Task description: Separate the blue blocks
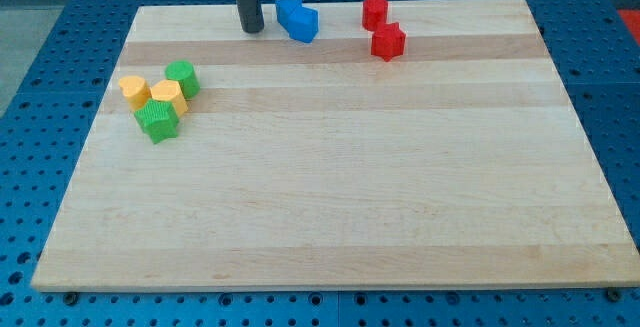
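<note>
My tip (pixel 251 29) sits near the counter's (pixel 330 197) top edge, just to the view's left of the two blue blocks (pixel 298 20), which lie touching, the pair's long axis slanting down toward the view's right. No fingers here, only a bare rod, gripping nothing. Splitting them likely needs entry at the seam.

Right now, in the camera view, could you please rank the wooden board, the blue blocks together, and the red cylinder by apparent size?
1. Wooden board, largest by far.
2. Blue blocks, touching as one cluster beside my tip.
3. Red cylinder, smallest.
</note>
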